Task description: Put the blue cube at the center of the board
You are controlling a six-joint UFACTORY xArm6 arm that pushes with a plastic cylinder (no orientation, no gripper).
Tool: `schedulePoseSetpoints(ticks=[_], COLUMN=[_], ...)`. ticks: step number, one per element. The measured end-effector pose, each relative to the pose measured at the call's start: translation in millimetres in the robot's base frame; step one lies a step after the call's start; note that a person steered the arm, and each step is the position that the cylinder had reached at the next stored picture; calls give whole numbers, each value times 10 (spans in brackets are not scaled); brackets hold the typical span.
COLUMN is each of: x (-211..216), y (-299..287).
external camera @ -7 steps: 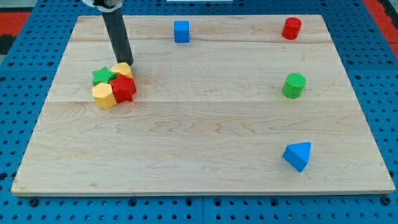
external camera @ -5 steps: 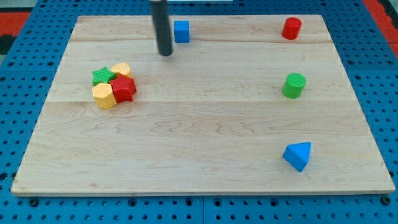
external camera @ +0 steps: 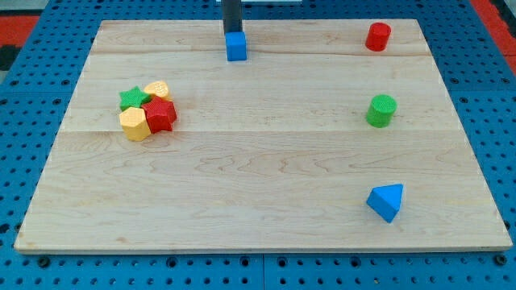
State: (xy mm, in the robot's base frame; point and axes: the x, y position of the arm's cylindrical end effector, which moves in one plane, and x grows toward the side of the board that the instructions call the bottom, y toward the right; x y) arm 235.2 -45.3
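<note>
The blue cube (external camera: 235,46) sits near the top edge of the wooden board (external camera: 258,185), a little left of the middle. My rod comes down from the top of the view behind the cube. My tip (external camera: 232,34) is at the cube's far side, touching or nearly touching it; the cube hides the very end.
A cluster at the left holds a green star (external camera: 131,98), a yellow round block (external camera: 157,89), a red block (external camera: 160,115) and a yellow hexagonal block (external camera: 134,124). A red cylinder (external camera: 377,37) is top right, a green cylinder (external camera: 381,110) at the right, a blue triangular block (external camera: 386,201) bottom right.
My tip has moved from beside the left cluster up and to the right, ending behind the blue cube. The cube has shifted slightly down the view. Other blocks have not moved.
</note>
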Motion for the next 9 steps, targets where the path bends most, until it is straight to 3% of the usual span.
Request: schedulePoseSetpoints(ticks=[4,7,9], x=[629,1186,1006], y=[243,-225,451])
